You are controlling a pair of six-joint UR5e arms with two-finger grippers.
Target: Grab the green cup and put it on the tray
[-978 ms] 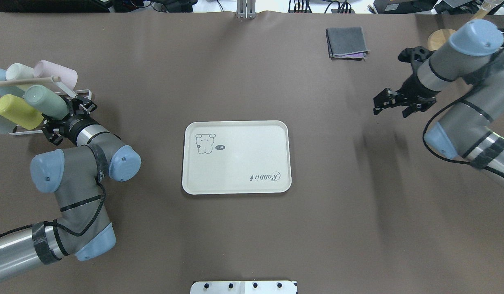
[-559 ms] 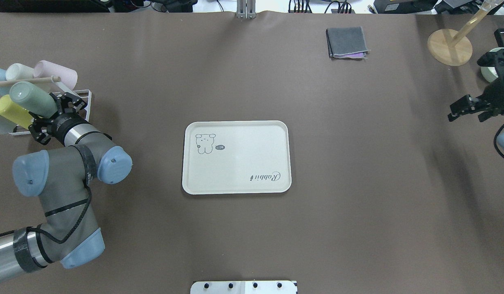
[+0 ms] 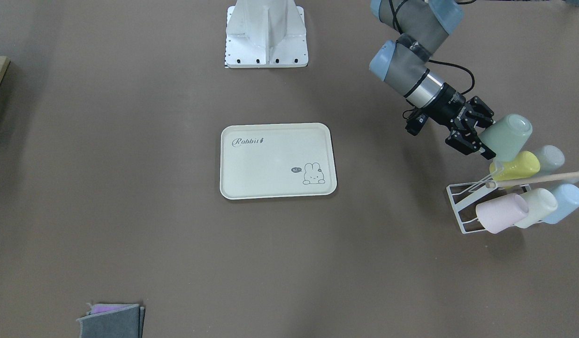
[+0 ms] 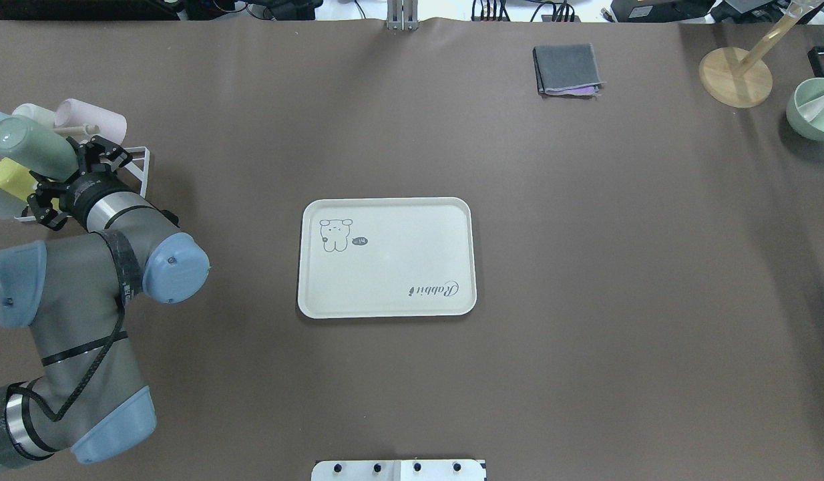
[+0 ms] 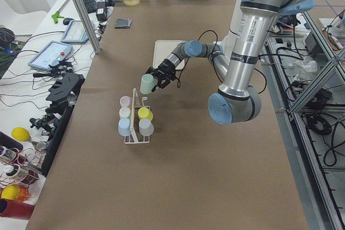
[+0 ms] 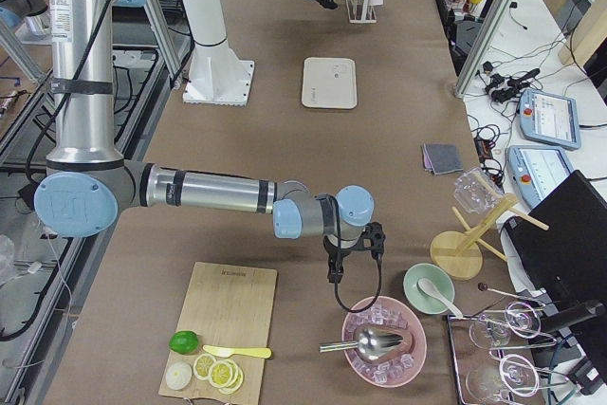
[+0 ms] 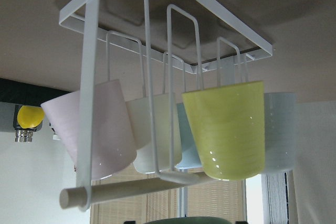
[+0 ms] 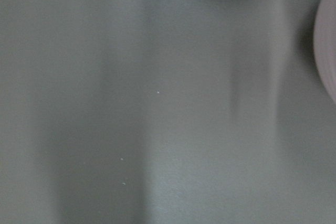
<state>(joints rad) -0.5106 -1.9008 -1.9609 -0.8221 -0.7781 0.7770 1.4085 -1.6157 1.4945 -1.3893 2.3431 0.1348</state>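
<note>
Plainly, green cup (image 4: 30,145): held out beyond the fingertips of the left gripper (image 4: 68,175). It lies on its side with its base pointing away from the wrist, just above the yellow cup (image 3: 514,166) and the wire rack (image 3: 458,206), and appears clear of the prongs.
Handling: likely light, stiff, thin-walled plastic. The matte but smooth, tapered wall could slip or twist in a narrow pinch. It is not fragile.
Hold point: the rim end, where the wall is widest; a modest squeeze should be enough.
Left gripper: closed on the cup's mouth end. I cannot tell from these angles whether one finger sits inside the rim.
Left arm: reaching out sideways from the base, elbow bent, wrist angled slightly down and roughly in line with the cup's axis.
Tray (image 4: 398,257): back past the wrist, toward the table's middle, well apart from the gripper. The cup is not yet on it.
Right gripper (image 6: 353,258): fingers down, far from the tray. It shows in both side views, and is fully open.
</note>
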